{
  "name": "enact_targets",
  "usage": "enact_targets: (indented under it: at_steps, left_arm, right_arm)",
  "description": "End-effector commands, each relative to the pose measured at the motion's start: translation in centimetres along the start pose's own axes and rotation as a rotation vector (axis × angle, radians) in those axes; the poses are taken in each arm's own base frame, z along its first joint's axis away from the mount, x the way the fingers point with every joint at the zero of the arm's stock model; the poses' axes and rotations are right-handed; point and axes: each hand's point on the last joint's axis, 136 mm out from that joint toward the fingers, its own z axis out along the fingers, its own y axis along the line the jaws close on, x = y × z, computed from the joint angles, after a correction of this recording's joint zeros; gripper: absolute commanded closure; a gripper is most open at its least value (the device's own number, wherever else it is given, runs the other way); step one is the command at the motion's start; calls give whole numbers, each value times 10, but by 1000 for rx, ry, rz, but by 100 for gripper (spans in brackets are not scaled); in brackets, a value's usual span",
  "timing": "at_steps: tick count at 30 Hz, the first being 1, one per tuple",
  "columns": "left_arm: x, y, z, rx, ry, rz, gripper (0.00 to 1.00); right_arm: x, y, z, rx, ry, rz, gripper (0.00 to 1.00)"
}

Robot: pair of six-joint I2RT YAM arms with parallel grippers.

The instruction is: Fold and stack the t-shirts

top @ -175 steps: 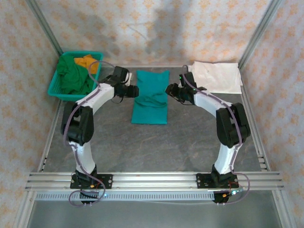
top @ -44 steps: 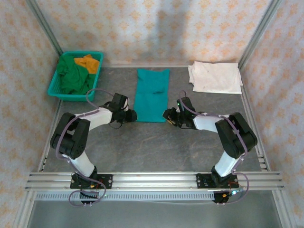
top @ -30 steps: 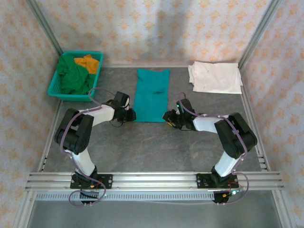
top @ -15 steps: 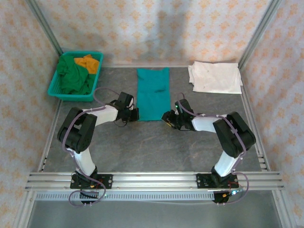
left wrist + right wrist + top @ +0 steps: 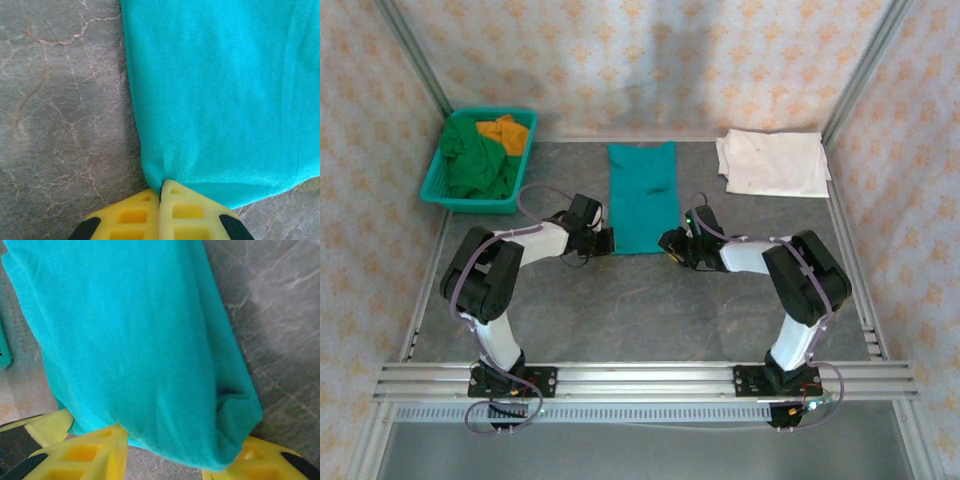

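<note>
Both grippers have slid in to the bottom corners of the teal t-shirt (image 5: 642, 195) since a moment ago, and the left one has snapped closed. The shirt lies flat as a long strip in the upper middle of the top view, its bottom edge straight.

The left gripper (image 5: 605, 242) is pressed together on the shirt's bottom left corner. In its wrist view (image 5: 161, 186) the cloth puckers right at the tips. The right gripper (image 5: 667, 243) is spread apart, and the bottom right corner (a thick, rolled lump) sits between its yellow fingers (image 5: 85, 455).

The white t-shirt (image 5: 772, 162) lies folded at the upper right, well apart from the teal one. The teal basket (image 5: 432, 180) at the upper left holds a green t-shirt (image 5: 470, 165) and an orange t-shirt (image 5: 505, 132). The grey table (image 5: 650, 310) is bare below the grippers.
</note>
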Motion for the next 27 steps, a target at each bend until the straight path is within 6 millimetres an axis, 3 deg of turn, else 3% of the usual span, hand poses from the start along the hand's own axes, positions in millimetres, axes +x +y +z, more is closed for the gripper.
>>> enact_targets:
  at_steps: [1, 11, 27]
  left_arm:
    - [-7, 2, -14, -13, -48, -2, 100]
    - [-9, -2, -30, -1, -70, -3, 100]
    - [-7, -1, -25, 7, -65, -5, 100]
  right_arm:
    - [-20, 4, -8, -20, -71, 23, 58]
    - [-27, -3, -7, -15, -97, 70, 58]
    - [-32, -20, 2, -29, -133, 206, 58]
